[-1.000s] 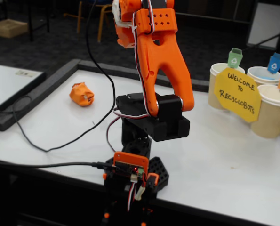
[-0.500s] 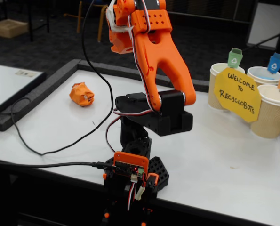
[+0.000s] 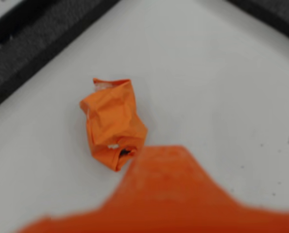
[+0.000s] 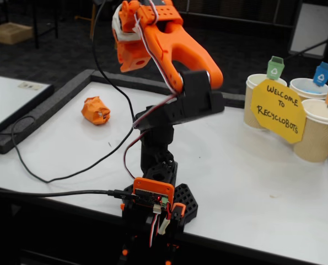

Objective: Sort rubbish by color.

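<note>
The step looks like the approach to the crumpled orange paper ball (image 4: 96, 110), which lies on the white table (image 4: 252, 182) below and ahead of the orange plastic gripper (image 4: 132, 51), well apart from it. Whether the jaws are parted cannot be told; nothing seems held. Next, the arm must lower toward the ball. Compared with a second ago, it has swung left toward it.

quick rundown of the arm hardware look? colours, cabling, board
The arm has bright orange plastic links with black servo blocks at the joints and a black base. Red, white and black wires run along the links. A small board in an orange frame with a lit red LED sits at the base, fed by a black cable. The gripper finger is orange.
</note>
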Robot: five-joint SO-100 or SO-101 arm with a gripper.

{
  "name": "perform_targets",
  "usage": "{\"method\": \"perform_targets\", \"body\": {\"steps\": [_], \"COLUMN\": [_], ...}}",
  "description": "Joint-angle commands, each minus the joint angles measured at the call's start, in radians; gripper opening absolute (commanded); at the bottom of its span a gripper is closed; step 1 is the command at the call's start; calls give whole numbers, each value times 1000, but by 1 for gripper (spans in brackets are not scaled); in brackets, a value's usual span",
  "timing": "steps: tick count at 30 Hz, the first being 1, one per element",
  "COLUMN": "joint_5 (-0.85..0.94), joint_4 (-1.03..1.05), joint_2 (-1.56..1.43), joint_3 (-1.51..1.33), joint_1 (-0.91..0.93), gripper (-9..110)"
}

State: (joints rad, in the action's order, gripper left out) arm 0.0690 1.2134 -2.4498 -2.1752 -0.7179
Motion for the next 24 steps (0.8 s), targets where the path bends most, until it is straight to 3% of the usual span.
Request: {"method": "perform_targets", "body": {"steps": [1,18,24], "joint_5": [20,18,18], "joint_4": [-84,-160,-143], "joint_2": [110,730,793], "joint_3": [67,364,448], "joint_1": [-18,-31,-64], "gripper": [0,2,13]}}
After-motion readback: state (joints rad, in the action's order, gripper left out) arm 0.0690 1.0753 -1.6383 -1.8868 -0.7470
